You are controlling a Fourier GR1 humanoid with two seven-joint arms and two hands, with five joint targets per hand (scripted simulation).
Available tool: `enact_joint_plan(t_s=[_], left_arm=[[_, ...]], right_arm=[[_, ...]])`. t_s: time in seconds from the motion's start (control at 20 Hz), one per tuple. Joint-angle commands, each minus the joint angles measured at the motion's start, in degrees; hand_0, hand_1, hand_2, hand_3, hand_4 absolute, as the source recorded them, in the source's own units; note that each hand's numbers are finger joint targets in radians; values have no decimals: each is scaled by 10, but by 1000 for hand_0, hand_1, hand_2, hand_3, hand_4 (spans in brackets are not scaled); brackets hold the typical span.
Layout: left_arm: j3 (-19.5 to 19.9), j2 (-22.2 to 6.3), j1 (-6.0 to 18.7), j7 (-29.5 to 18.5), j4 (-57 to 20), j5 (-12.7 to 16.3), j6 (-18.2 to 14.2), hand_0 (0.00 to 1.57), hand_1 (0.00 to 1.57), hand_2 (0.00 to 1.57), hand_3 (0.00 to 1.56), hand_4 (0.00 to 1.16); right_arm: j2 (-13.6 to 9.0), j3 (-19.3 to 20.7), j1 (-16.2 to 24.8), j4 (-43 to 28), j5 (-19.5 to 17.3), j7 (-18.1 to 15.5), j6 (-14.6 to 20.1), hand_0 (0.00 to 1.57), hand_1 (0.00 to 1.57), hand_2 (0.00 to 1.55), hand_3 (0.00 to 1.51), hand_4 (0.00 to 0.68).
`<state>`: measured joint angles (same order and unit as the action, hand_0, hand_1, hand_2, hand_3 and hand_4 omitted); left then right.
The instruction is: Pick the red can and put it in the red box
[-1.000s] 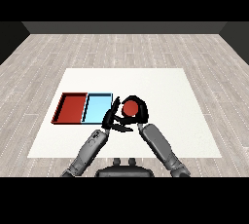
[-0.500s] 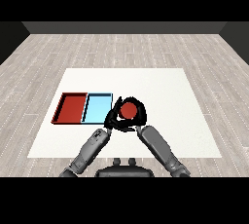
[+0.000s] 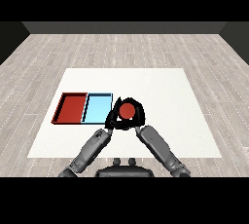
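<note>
Red can (image 3: 127,110) gripped near the worktop's (image 3: 160,91) middle, right hand's (image 3: 136,116) fingers curled round it, just right of the blue tray (image 3: 97,108). Left hand (image 3: 111,120) alongside, fingers' state unclear. Pick done; carry left to red tray (image 3: 72,107) pending.

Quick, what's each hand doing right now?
Right hand: fingers curled round the red can.
Left hand: beside the can, state cannot be told.

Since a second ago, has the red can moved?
Yes. The red can, held in the right hand, has shifted slightly left, closer to the blue tray.
</note>
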<state>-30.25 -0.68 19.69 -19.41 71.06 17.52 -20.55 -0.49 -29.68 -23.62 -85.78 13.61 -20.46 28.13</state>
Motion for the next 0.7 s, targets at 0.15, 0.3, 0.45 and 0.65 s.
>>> enact_joint_plan(t_s=[0.15,0.3,0.45,0.65], left_arm=[[-13,6,72,18,-25,56,-115,1571,1571,1569,1491,1126],[-27,6,72,7,-49,76,-123,1571,1571,1567,1483,1116],[-49,6,9,6,5,36,-139,1571,1571,1559,1477,1122],[-8,-6,-7,3,42,2,-124,1571,1571,1558,1479,1138]], right_arm=[[5,2,1,-19,-5,19,-8,1509,1509,1454,1394,649],[4,-16,2,-21,-18,24,15,1500,1500,1446,1390,653],[5,-6,-11,-18,2,23,11,1484,1484,1445,1391,646],[5,-23,26,-49,-30,29,3,1490,1490,1440,1392,642]])
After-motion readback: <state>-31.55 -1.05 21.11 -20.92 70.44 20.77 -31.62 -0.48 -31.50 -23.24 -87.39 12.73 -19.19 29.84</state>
